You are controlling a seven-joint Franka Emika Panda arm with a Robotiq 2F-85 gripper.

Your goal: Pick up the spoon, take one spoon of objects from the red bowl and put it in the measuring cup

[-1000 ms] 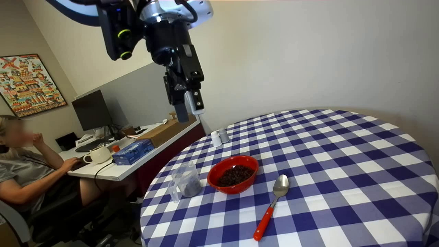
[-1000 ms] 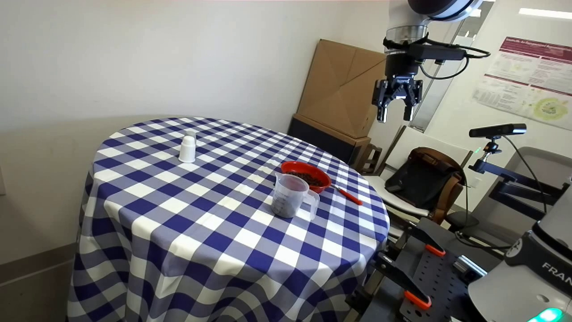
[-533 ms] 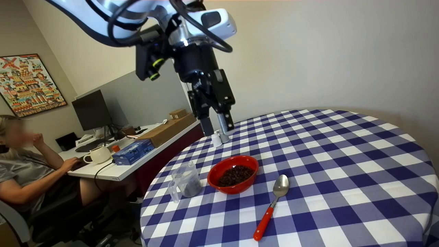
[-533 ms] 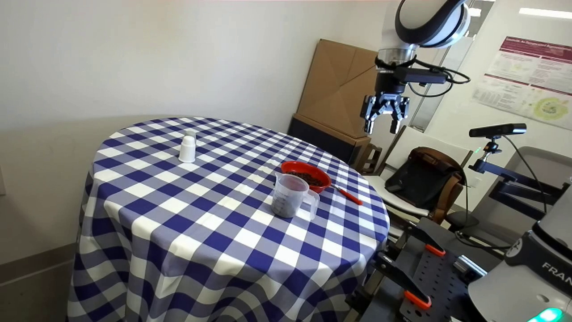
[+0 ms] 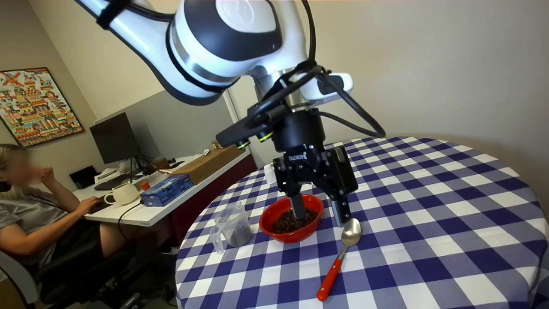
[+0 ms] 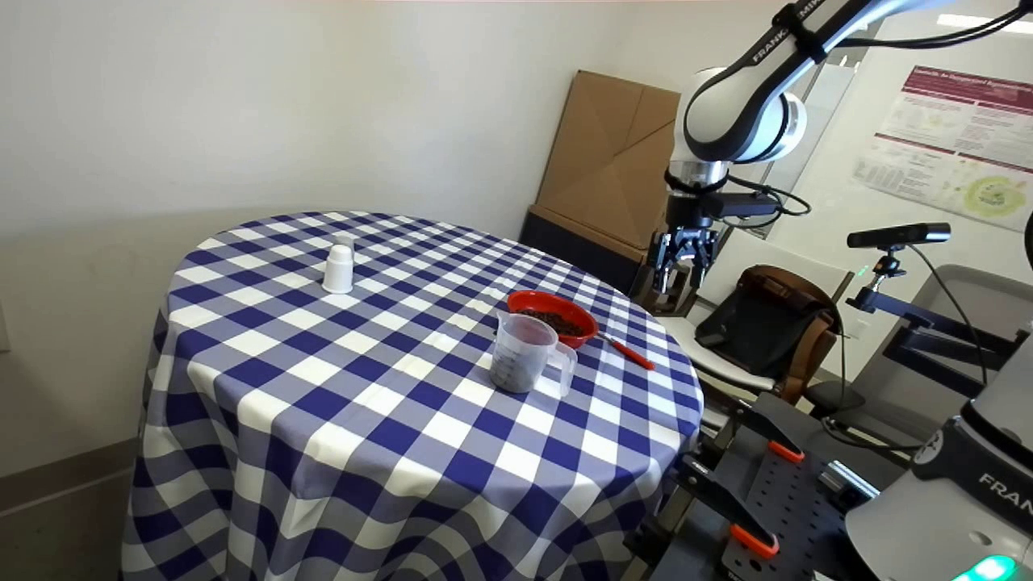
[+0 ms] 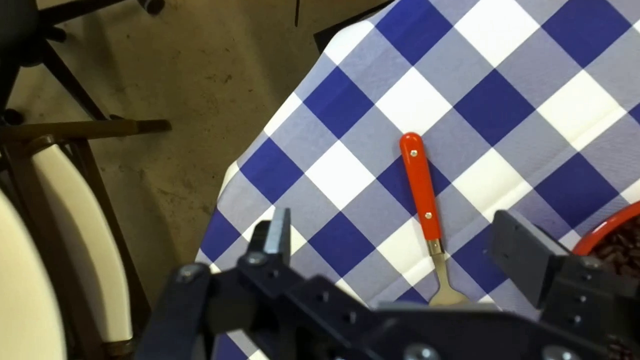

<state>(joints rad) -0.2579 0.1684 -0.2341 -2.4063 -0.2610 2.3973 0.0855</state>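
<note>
The spoon [image 5: 336, 268] has a red handle and a metal head and lies on the table beside the bowl. It also shows in an exterior view [image 6: 632, 355] and the wrist view [image 7: 421, 187], where my gripper's body hides most of its head. The red bowl [image 5: 291, 237] [image 6: 524, 298] [image 7: 597, 236] holds small dark objects [image 5: 285, 224] [image 6: 558, 323]. The clear measuring cup [image 5: 236, 225] [image 6: 520, 363] stands upright beside the bowl, out of the wrist view. My gripper [image 5: 320, 218] [image 6: 679, 286] [image 7: 392, 232] is open and empty above the spoon, with its fingers either side of it in the wrist view.
The round table [image 5: 429, 206] has a blue-and-white checked cloth. Two small objects stand side by side at the far side, also in an exterior view [image 5: 269, 174]. A chair with a bag [image 6: 759, 323] is beside the table. A person sits at a desk [image 5: 150, 214] nearby.
My arm has come down and, in an exterior view, moved right over the bowl and spoon. The gripper has turned a little and stays open. The spoon, bowl and cup have not moved.
</note>
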